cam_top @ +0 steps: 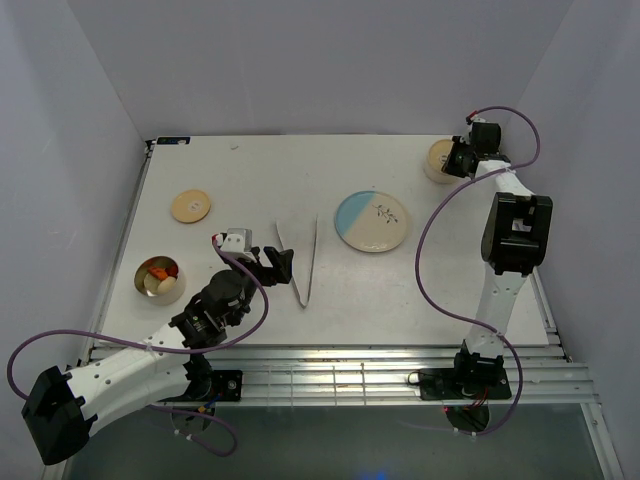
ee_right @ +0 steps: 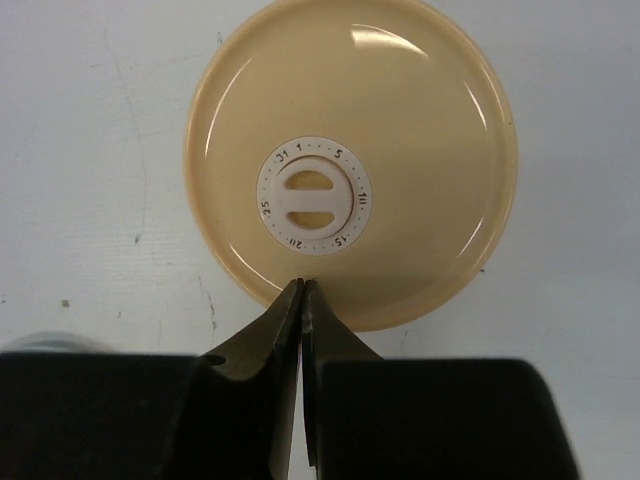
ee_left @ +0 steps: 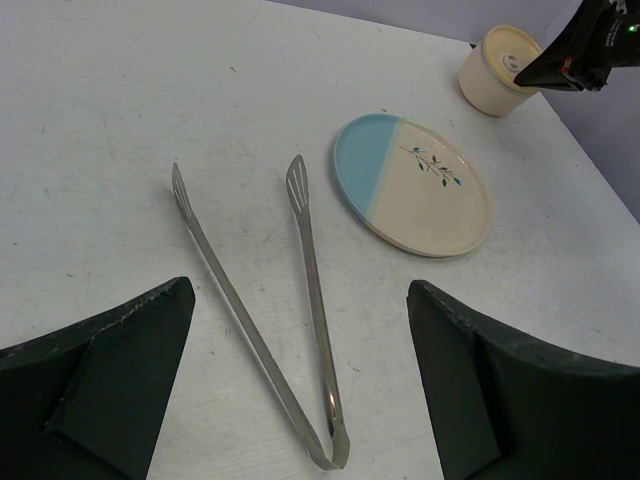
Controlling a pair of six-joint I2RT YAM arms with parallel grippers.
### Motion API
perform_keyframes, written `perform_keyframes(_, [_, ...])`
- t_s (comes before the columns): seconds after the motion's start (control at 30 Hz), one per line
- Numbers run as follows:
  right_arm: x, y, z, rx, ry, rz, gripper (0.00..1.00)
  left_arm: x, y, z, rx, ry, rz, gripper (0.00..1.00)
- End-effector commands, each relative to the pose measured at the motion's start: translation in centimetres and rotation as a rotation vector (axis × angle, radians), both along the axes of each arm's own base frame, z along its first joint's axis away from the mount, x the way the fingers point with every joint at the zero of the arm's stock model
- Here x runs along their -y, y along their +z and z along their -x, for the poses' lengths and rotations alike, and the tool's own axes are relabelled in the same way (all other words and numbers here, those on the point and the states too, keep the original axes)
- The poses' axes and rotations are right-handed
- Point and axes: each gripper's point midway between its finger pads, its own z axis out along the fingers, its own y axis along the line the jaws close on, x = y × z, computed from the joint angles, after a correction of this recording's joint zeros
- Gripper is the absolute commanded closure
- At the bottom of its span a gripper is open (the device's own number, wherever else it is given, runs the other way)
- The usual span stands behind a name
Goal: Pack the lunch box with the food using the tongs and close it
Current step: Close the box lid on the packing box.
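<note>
Top view, left pincer [cam_top: 280, 265]: jaws wide, empty; tongs [cam_top: 303, 262] just ahead of it; food [cam_top: 160, 270], seen only here, in an open round container [cam_top: 141, 285] off to its left.
Top view, right pincer [cam_top: 458, 160]: over a cream lidded pot [cam_top: 437, 160].
Left wrist view: tongs lie flat between the spread fingers, apart from both; blue-and-cream plate [ee_left: 412, 185] beyond.
Right wrist view: jaws pressed together, holding nothing; tips over the near edge of the pot's date-dial lid [ee_right: 350, 120].

Silver tongs [ee_left: 316, 300] flat, food [cam_top: 160, 268] in lunch box [cam_top: 139, 282]
</note>
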Motion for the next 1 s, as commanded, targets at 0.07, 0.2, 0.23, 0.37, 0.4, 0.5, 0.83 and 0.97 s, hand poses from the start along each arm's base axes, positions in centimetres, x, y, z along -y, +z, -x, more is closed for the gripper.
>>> perform_keyframes(0.07, [-0.3, -0.9, 3.4, -0.097, -0.003, -0.004, 0.92, -0.1, 1.0, -0.2, 0.019, 0.011, 0.013, 0.02])
perform_keyframes(0.2, [-0.3, 0.3, 3.3, -0.075, 0.003, 0.002, 0.92, 0.0, 0.7, -0.3, 0.012, 0.015, 0.000, 0.02])
perform_keyframes(0.23, [-0.2, 0.7, 3.0, -0.064, 0.002, 0.007, 0.92, 0.0, 0.8, -0.4, 0.014, 0.018, 0.000, 0.02])
perform_keyframes(0.37, [0.4, 2.8, 1.3, -0.011, 0.005, 0.051, 0.90, -0.1, 0.8, -0.3, 0.016, 0.020, 0.002, 0.02])
perform_keyframes(0.4, [0.6, 3.4, 0.7, -0.003, 0.005, 0.060, 0.89, -0.2, 0.9, -0.3, 0.017, 0.021, 0.002, 0.02])
perform_keyframes(0.5, [0.9, 3.4, 0.0, -0.015, 0.001, 0.076, 0.88, -0.2, 0.7, -0.4, 0.013, 0.026, -0.006, 0.02])
perform_keyframes(0.83, [2.3, 4.5, -0.9, 0.012, -0.104, 0.086, 0.70, 0.0, 0.3, -0.7, 0.001, 0.030, -0.027, 0.02])
perform_keyframes(0.97, [5.2, 5.2, -0.9, 0.038, -0.286, 0.148, 0.51, -0.2, 0.4, -0.6, 0.007, 0.034, -0.023, 0.02])
